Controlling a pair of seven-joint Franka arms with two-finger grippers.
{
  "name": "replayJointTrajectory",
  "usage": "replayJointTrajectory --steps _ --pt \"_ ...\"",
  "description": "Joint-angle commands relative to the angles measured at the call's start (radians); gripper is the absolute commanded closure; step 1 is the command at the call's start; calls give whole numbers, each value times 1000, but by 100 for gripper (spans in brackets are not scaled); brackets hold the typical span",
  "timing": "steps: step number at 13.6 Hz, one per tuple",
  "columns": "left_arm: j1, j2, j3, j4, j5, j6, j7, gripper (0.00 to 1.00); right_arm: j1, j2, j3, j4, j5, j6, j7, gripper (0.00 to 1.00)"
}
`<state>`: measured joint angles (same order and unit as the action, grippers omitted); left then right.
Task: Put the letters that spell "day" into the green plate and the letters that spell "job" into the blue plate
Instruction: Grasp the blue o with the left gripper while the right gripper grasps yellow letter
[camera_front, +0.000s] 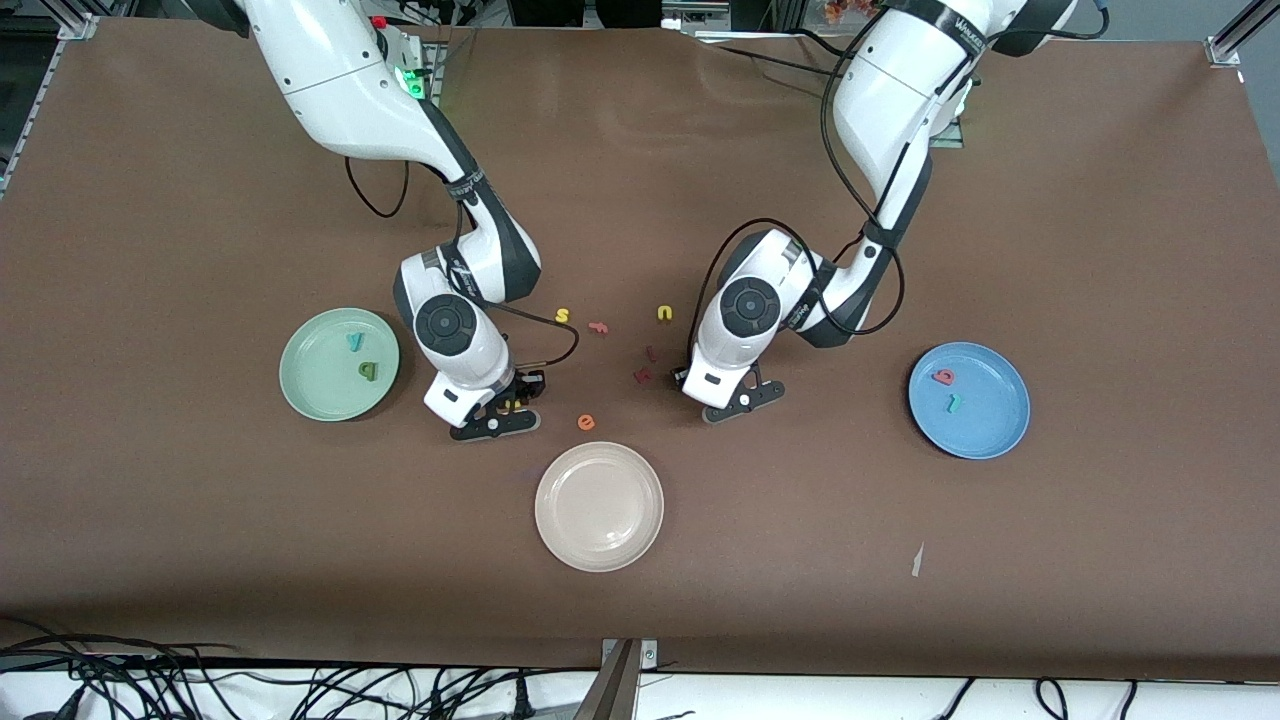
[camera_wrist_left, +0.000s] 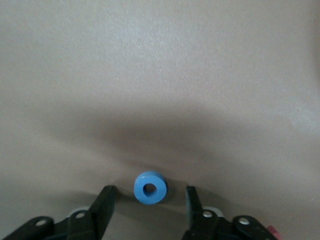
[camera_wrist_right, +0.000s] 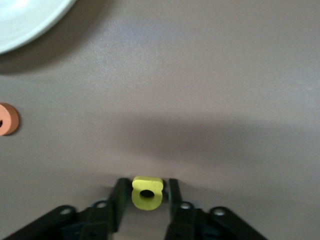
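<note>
The green plate (camera_front: 300, 385) holds a teal y (camera_front: 354, 340) and an olive d (camera_front: 368, 371). The blue plate (camera_front: 985, 435) holds a salmon b (camera_front: 942, 376) and a teal j (camera_front: 955, 402). My right gripper (camera_front: 505, 408) (camera_wrist_right: 146, 197) is down at the table between the green plate and the orange e, closing on the yellow a (camera_wrist_right: 147, 192) (camera_front: 511, 404). My left gripper (camera_front: 738, 395) (camera_wrist_left: 149, 199) is low over the table's middle and open. The blue o (camera_wrist_left: 149, 188) lies between its fingers (camera_wrist_left: 106, 201) with a gap on each side. The arm hides the o in the front view.
A cream plate (camera_front: 598, 545) (camera_wrist_right: 20, 25) lies nearest the front camera, with an orange e (camera_front: 586, 422) (camera_wrist_right: 7, 119) just beside it. Between the two arms lie a yellow s (camera_front: 562, 315), an orange f (camera_front: 598, 326), a yellow u (camera_front: 664, 313) and two dark red letters (camera_front: 644, 376).
</note>
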<state>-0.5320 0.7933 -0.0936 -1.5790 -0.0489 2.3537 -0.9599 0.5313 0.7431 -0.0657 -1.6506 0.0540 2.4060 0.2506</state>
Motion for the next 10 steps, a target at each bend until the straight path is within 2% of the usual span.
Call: replayJointTrajectory --steps 1,3,5,10 --pt "-19 17 15 31 15 -11 -16 48 -4 7 -2 26 -6 -33 -19 97" --pt "-19 17 17 31 18 -11 -16 55 -22 -31 -11 38 -6 -123 -74 98" --pt "-19 17 15 31 47 -11 -17 62 -42 -71 -54 40 -2 -195 -173 98" --pt "-17 18 17 31 64 -11 -16 62 -72 -134 -225 35 13 -401 -492 97"
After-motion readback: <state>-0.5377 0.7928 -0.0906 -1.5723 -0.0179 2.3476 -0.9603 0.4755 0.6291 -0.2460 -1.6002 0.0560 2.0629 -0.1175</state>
